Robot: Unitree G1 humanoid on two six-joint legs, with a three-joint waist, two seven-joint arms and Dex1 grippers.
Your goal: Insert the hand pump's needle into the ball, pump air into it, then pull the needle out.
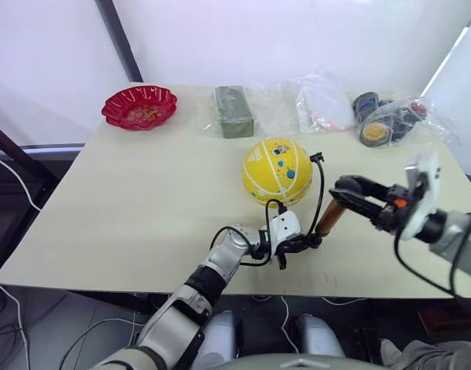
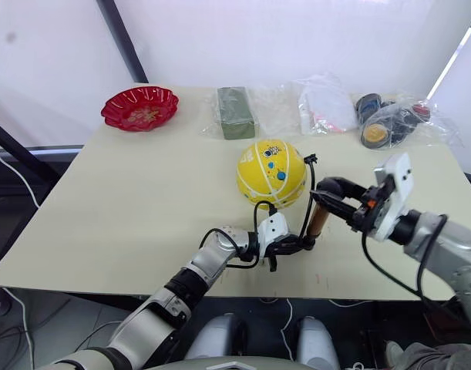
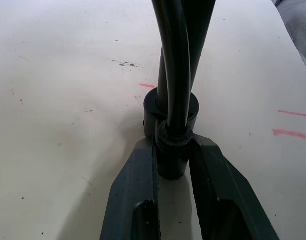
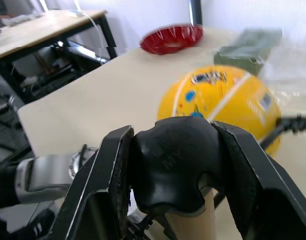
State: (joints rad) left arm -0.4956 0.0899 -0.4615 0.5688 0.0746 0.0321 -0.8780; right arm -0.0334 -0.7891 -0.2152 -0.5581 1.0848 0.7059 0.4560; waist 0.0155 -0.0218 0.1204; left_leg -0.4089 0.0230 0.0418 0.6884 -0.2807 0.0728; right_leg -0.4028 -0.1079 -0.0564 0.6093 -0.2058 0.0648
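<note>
The yellow ball (image 1: 277, 171) rests on the table right of centre. In front of it the hand pump (image 1: 330, 218) leans, its gold-bronze cylinder tilted up toward the right. My left gripper (image 3: 172, 146) is shut on the pump's black bottom cap, low on the table. My right gripper (image 4: 173, 150) is shut on the black T-handle at the pump's top. The thin black hose (image 1: 320, 193) loops up from the base. It ends in the needle fitting (image 1: 317, 157), which sits beside the ball's upper right side. I cannot tell whether the tip touches the ball.
A red scalloped bowl (image 1: 139, 106) stands at the back left. A green block (image 1: 233, 111), clear plastic bags (image 1: 324, 104) and bagged dark items (image 1: 389, 119) line the back edge. The table's front edge (image 1: 142, 287) runs just below my left arm.
</note>
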